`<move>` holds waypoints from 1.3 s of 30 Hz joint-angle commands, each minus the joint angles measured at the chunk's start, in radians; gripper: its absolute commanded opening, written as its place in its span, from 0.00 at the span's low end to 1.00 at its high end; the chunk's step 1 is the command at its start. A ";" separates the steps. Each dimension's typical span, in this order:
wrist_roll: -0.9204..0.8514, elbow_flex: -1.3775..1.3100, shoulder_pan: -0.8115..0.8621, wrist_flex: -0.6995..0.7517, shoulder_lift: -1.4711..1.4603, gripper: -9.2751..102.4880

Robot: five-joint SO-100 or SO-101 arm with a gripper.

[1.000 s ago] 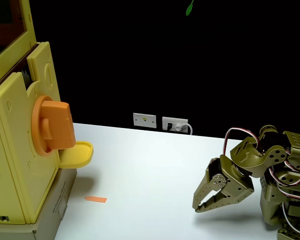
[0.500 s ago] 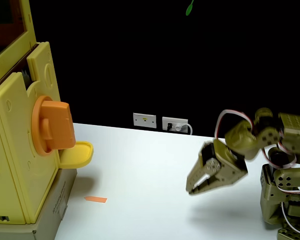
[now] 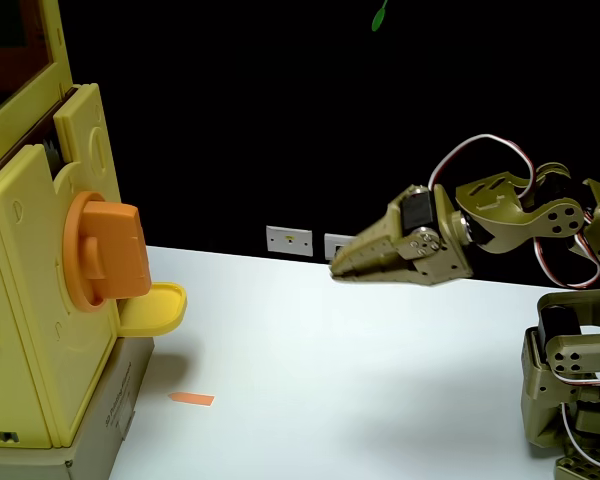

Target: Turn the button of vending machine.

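In the fixed view the hand (image 3: 338,269), fingers pressed together and empty, pointed leftward toward the button (image 3: 110,253), well apart; the button's bar stood upright on the vending machine (image 3: 25,330).

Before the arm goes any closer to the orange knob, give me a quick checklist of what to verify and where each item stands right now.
1. Gripper empty: ok, nothing between the fingers.
2. Jaws wide enough to straddle the bar of the button: not ok, the fingers look closed together.
3. Gripper height against the button: ok, roughly level with it in the fixed view.
4. Path across the table to the button: ok; the only thing lying there is a small orange tag, low and flat.
5. Contact with the button: not ok, a wide gap remains.
6. Vending machine steady on its base: cannot tell.
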 commanded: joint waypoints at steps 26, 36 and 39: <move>-0.980 0.322 -0.103 -1.543 -0.561 0.18; -1.035 0.109 -0.107 -1.687 -0.934 0.28; -1.032 0.018 -0.086 -1.704 -1.042 0.31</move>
